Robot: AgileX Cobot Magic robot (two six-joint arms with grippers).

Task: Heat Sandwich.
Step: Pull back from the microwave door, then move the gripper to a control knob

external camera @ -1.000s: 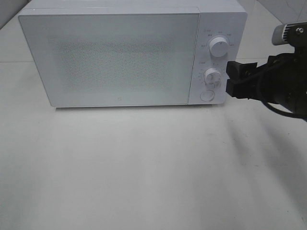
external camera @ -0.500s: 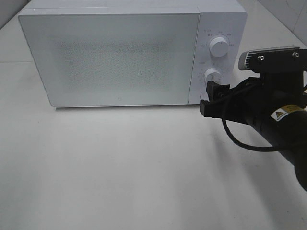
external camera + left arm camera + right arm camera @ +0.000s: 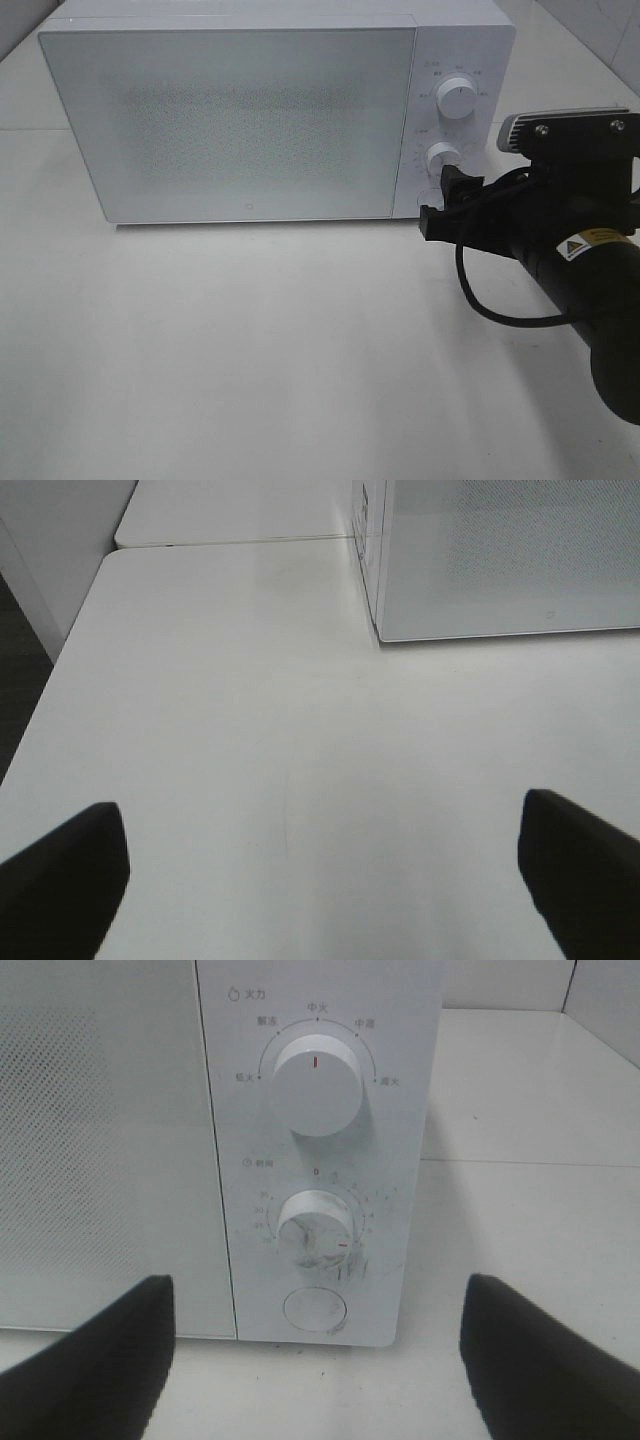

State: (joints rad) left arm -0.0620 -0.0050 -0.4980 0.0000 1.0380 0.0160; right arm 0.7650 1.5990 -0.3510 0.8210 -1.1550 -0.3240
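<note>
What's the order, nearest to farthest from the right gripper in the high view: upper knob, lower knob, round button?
1. round button, bottom of the panel, partly hidden by the right gripper.
2. lower knob, just above it.
3. upper knob, top of the panel.

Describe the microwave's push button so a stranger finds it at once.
The microwave carries a control panel on its right side. The push button sits lowest, below the upper knob and lower knob; it alone is flat, with no red mark.
</note>
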